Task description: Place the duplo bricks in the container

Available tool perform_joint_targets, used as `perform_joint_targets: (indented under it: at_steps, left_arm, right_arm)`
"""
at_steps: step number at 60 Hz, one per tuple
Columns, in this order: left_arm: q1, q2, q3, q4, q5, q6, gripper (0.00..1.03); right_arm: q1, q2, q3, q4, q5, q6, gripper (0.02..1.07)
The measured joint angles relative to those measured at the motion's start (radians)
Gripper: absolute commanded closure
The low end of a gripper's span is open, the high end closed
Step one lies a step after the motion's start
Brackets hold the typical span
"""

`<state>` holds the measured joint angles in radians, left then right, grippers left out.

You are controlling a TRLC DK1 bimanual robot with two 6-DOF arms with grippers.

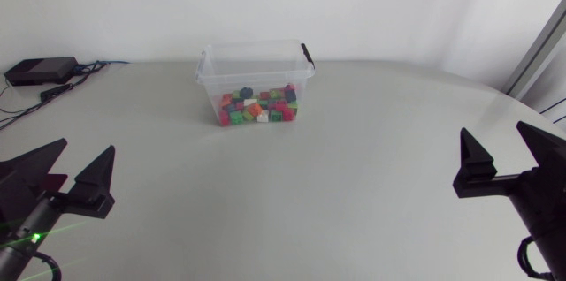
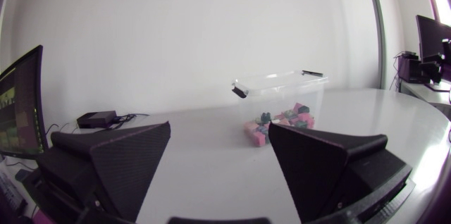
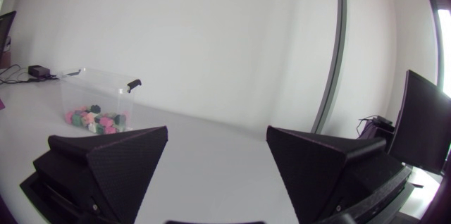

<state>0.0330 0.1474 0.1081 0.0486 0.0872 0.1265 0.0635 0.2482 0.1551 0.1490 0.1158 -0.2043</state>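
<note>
Since all the duplo bricks (image 1: pixel 258 109) that show lie heaped in the bottom of the clear container (image 1: pixel 255 78), which stands open-topped at the far middle of the worktop (image 1: pixel 354 184), the job looks to be at or very near its end. No loose brick shows on the worktop, though the near strip under the arms is hidden.

The left hand (image 1: pixel 87 147) hovers at the near left with its fingers spread wide and nothing between them. The right hand (image 1: pixel 493 131) hovers at the near right, likewise spread and empty. Both are well apart from the container.

The step in hand, as I judge it, is a last check: scan around the container and along the near edge for a stray brick. Should one turn up, take it with the nearer arm and pinch it across its flat sides. Lift it above the rim and release it low over the heap so it does not bounce out.
</note>
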Motion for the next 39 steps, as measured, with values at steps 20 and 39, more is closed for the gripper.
perform_joint_targets:
  at_steps: [20, 39]
  left_arm:
    - [-0.019, -0.099, -0.064, -0.036, -0.057, -0.067, 0.07]
    - [-0.024, -0.141, -0.084, -0.051, -0.078, -0.101, 0.07]
  right_arm:
    - [-0.040, -0.169, -0.092, -0.101, -0.080, 0.121, 0.06]
    - [-0.059, -0.243, -0.137, -0.146, -0.113, 0.179, 0.06]
